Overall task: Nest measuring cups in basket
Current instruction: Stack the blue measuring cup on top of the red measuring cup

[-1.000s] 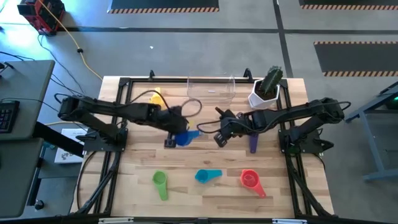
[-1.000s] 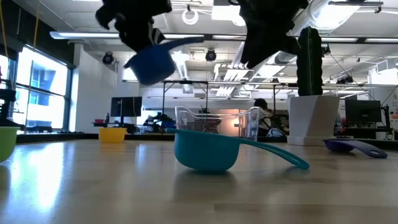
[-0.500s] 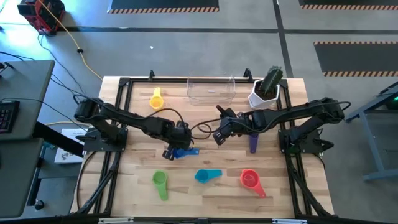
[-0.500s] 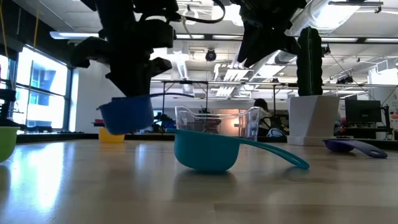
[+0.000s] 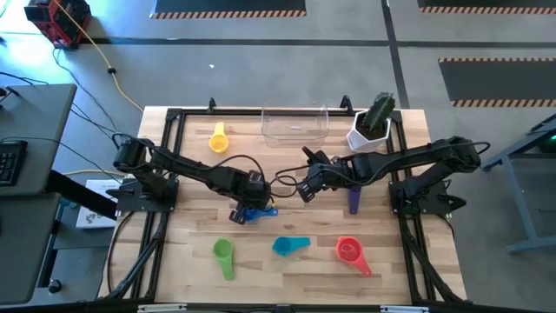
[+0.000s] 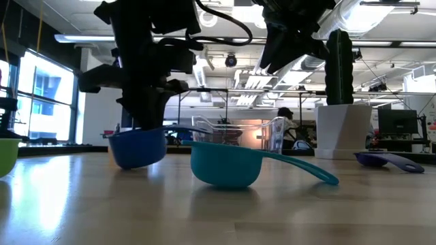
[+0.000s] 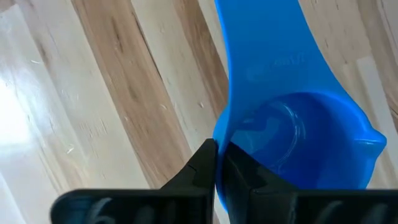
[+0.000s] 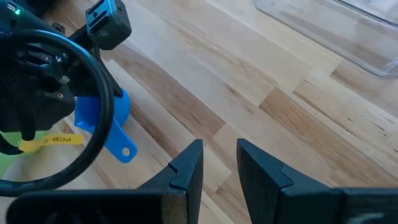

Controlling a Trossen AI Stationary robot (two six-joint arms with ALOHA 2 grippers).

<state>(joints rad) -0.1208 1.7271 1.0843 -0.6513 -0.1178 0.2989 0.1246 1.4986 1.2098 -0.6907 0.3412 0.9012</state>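
On the left of the table point(image 5: 182, 261), the yellow cup point(image 5: 218, 139) is seen near the far edge, well apart from the green cup point(image 5: 223, 253), which lies near the front edge. Neither has been touched.

Between them, the blue cup point(image 5: 257, 212) has been brought down by the left gripper point(image 5: 244, 209). A second ago it was held high above the table; half a second ago it hung just above the wood; now, in the low view, its bowl point(image 6: 138, 146) is seen resting on the table. In the left wrist view the jaws are shown pinched narrowly on the rim of the blue cup point(image 7: 292, 143), so the grip has not yet been let go. The cup has been lowered onto bare wood in the middle of the table, well apart from the basket point(image 5: 295, 124), so this step is judged a set-down or regrasp rather than a delivery.

Further right, the teal cup point(image 5: 289, 246) lies near the front edge. The basket stands at the far edge with no cup seen in it, so nesting is judged hardly begun.

The right gripper point(image 5: 308, 186) is held above the table, unmoved over the last second, its jaws narrowly apart and holding nothing. The purple cup point(image 5: 354, 200) lies close beside that arm, the red cup point(image 5: 350, 252) nearer the front, and a potted cactus point(image 5: 373, 124) stands just beside the basket.
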